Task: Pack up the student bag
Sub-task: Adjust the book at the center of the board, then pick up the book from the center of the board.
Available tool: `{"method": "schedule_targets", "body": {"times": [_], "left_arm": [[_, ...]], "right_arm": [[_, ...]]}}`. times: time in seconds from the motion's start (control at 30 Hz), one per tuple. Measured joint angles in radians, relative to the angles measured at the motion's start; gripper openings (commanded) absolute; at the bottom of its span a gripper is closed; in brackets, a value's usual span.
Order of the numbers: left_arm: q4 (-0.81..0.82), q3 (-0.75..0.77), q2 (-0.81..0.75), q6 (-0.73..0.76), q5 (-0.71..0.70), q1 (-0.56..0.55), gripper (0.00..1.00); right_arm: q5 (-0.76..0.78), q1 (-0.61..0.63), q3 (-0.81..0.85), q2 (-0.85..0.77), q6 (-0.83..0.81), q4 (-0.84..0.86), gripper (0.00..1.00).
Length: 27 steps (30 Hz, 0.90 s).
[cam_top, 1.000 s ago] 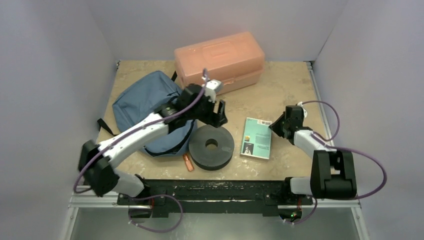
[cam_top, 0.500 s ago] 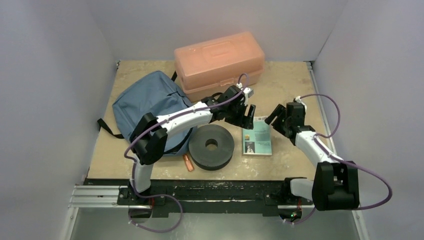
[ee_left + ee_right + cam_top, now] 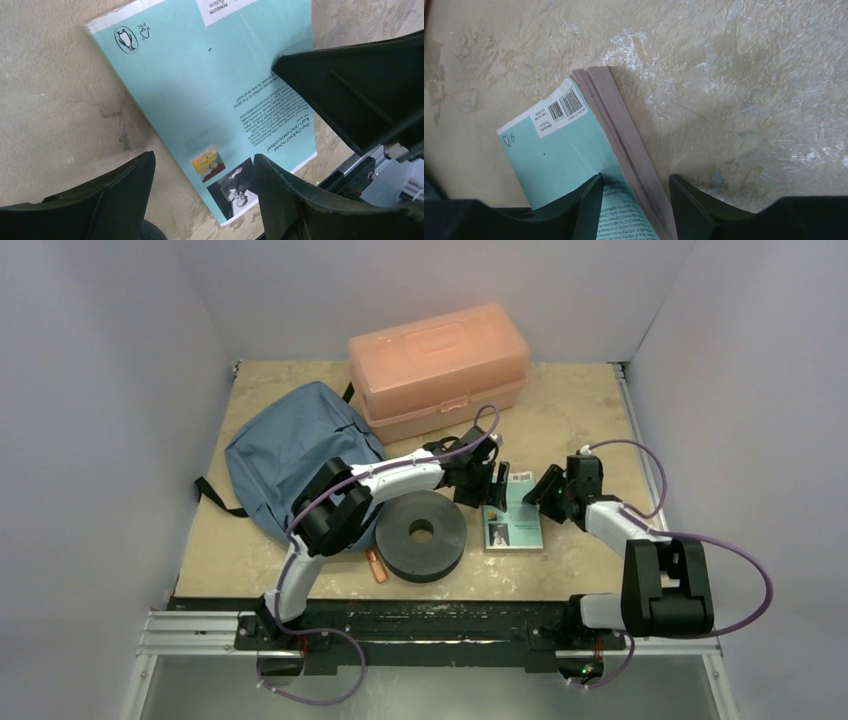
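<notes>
With the student bag [image 3: 280, 450] lying at the far left, well apart, the left gripper [image 3: 202, 159], jaws apart over the paperback book [image 3: 513, 525], should steady the cover, while the right gripper [image 3: 635, 179], straddling the page edge (I cannot tell if it pinches), should bite deeper before lifting.

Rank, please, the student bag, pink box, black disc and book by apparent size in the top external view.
1. student bag and salmon-pink box: too alike to rank; the box stands taller, nearer the camera.
2. black disc
3. book
</notes>
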Motion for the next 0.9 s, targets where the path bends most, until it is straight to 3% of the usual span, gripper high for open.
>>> {"method": "schedule_targets", "body": {"times": [0.07, 0.23, 0.43, 0.9], "left_arm": [[0.003, 0.006, 0.024, -0.016, 0.014, 0.004, 0.67], [0.036, 0.01, 0.06, -0.062, 0.082, 0.023, 0.64], [0.032, 0.018, 0.064, -0.077, 0.122, 0.042, 0.61], [0.013, 0.137, 0.068, -0.138, 0.175, 0.065, 0.61]], "right_arm": [[-0.013, 0.0, -0.001, 0.005, -0.003, 0.004, 0.56], [-0.051, 0.0, -0.016, 0.007, -0.006, 0.033, 0.38], [-0.093, -0.027, -0.033, 0.025, 0.008, 0.101, 0.26], [-0.138, -0.059, -0.039, 0.099, 0.026, 0.254, 0.23]]}}
